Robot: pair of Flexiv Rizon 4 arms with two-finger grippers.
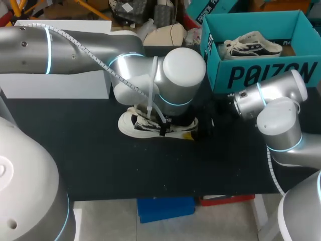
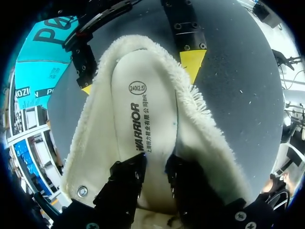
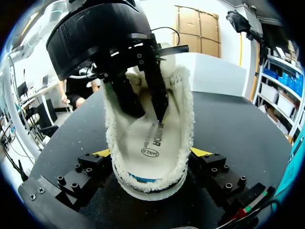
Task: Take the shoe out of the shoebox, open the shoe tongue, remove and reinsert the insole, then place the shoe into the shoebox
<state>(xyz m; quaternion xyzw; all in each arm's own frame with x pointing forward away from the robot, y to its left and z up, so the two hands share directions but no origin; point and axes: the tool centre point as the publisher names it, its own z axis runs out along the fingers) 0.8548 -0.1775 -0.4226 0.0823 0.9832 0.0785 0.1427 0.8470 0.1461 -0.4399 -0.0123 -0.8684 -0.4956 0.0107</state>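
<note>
— Seen the shoe [image 1: 131, 124]?
— Lying on the counter [image 1: 100, 165], outside the shoebox [image 1: 261, 75], just off its front corner.
— And inside the shoebox?
— Holding another shoe [image 1: 251, 45].
— Right jaws?
— Clamped on the shoe's heel from both sides.
— Left jaws?
— Down in the fleecy opening, over the insole [image 2: 143, 105]. Pinching it or merely touching: cannot tell.

Cream shoe [image 2: 93, 143], white insole [image 2: 143, 109] — teal shoebox [image 1: 261, 75], black table [image 1: 100, 165]
</note>
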